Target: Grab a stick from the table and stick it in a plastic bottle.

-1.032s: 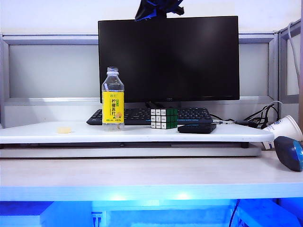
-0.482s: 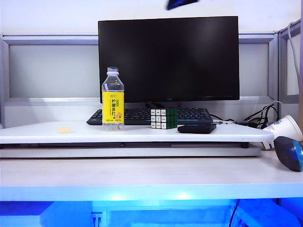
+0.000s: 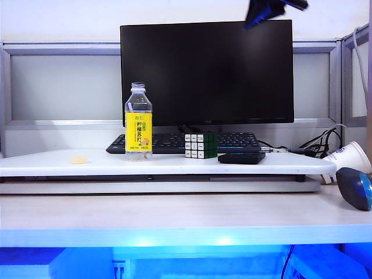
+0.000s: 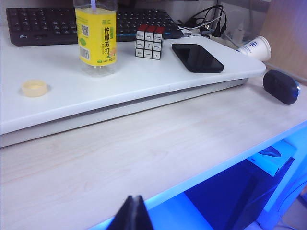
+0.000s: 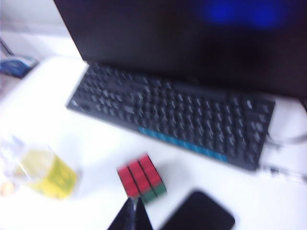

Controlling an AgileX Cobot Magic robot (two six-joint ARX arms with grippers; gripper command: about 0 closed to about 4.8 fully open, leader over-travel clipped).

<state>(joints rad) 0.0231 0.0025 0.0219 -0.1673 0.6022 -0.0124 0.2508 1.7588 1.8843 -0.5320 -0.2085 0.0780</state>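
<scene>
The plastic bottle, clear with a yellow label, stands upright and uncapped on the raised white shelf board of the table. It also shows in the left wrist view as bottle and, blurred, in the right wrist view as bottle. A thin stick shows inside the bottle in the left wrist view. My right gripper hangs high in front of the monitor's top edge, right of the bottle; its jaws are shut on nothing. My left gripper rests low at the table's front edge, shut and empty.
A monitor and keyboard stand behind the bottle. A puzzle cube and a black phone lie on the shelf to its right, a small yellow cap to its left. A tipped paper cup and a dark rounded object lie far right.
My right gripper has swept rightwards along the top of the exterior view, from above the monitor's middle to its right part. Bottle and other objects have not moved.
</scene>
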